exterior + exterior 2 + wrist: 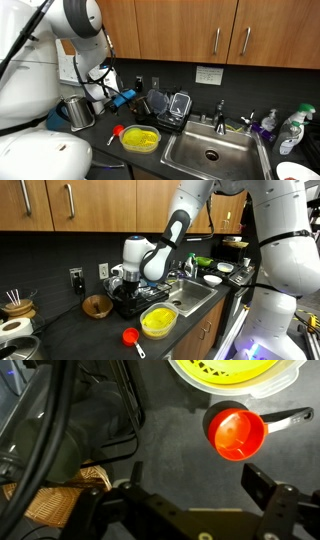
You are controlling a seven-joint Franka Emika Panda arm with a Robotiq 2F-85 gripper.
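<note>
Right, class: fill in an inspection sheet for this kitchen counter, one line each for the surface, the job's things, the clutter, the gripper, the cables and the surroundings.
Surface: dark countertop beside a steel sink.
Job's things: red measuring cup sits open side up on the counter, close to the yellow bowl but apart from it. Nothing touches either.
Clutter: wicker basket, metal pitcher, black dish rack.
Gripper: gripper is open and empty, above the counter and nearest the red cup.
Cables: black cables run along the left of the wrist view.
Surroundings: wooden cabinets, wall outlet, bottles by the sink.
</note>
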